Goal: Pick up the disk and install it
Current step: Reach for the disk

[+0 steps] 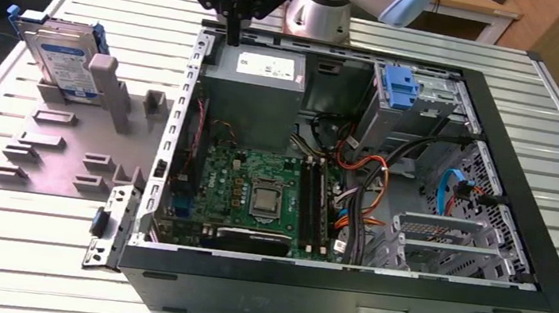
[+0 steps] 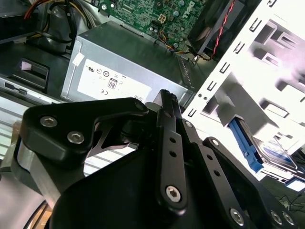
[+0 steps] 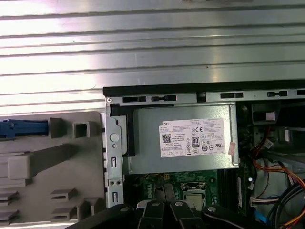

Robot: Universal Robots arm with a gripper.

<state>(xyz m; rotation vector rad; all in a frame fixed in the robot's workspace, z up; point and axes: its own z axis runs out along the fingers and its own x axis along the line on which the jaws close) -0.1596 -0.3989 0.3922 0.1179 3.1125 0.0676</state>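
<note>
Ribbed metal worktop [image 1: 12,252]; pickup not yet made.
Exterior view's left: disk [image 1: 57,57] stands on edge in grey holder [image 1: 56,153], untouched. Hand [image 1: 233,36] hangs well apart from it, above the far rim of the open computer case [image 1: 349,289] by the power supply [image 1: 256,89]; narrow, pads together, holding nothing. Grasp and install both left to do, by my reckoning.

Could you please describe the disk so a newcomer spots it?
Beside the open computer case, on the exterior view's left, lies a grey fixture tray. The disk stands upright at its far corner: silver, blue-framed, with a white-and-blue label, unlike the grey blocks nearby.
</note>
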